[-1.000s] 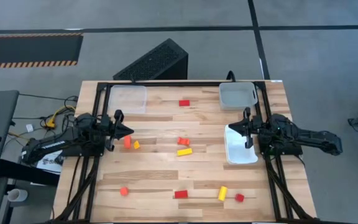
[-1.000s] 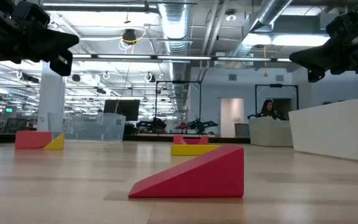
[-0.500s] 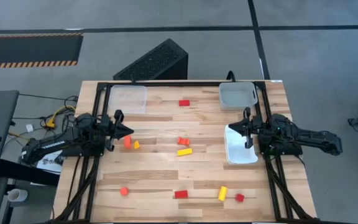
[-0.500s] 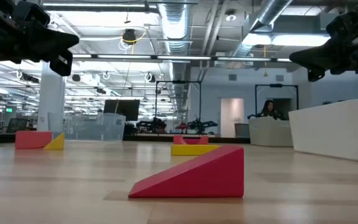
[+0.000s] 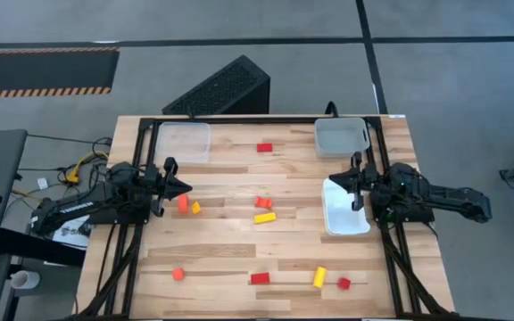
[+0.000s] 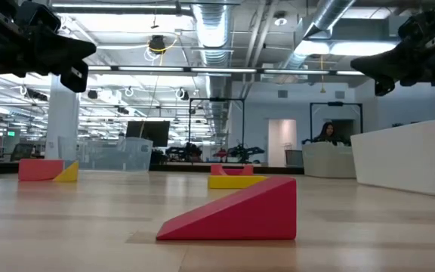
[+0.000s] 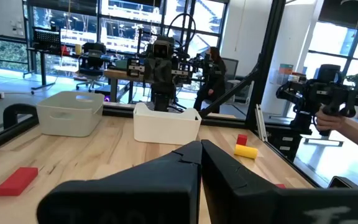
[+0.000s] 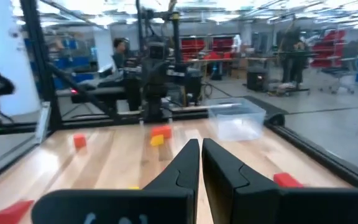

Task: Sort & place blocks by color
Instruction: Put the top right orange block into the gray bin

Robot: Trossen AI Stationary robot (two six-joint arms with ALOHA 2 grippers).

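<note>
Several small blocks lie flat on the wooden table [image 5: 230, 250]. A red one [image 5: 264, 148] is at the far middle, and an orange [image 5: 183, 204] and a yellow one [image 5: 195, 208] lie at the left. An orange [image 5: 262, 202] and a yellow bar [image 5: 266, 217] are at the centre. Near the front edge lie an orange one [image 5: 178, 274], a red wedge [image 5: 259, 278], a yellow cylinder [image 5: 319, 277] and a red cube [image 5: 344, 283]. My left gripper [image 5: 188, 188] hovers shut, level, just beyond the left orange and yellow blocks. My right gripper [image 5: 331, 185] hovers slightly open over the white tray's far left corner.
A clear tray [image 5: 184, 141] stands at the far left, a grey tray [image 5: 341, 136] at the far right, and a white tray [image 5: 346, 207] at the right, below my right gripper. Black frame rails [image 5: 141, 223] run along both table sides. A person sits in the room behind.
</note>
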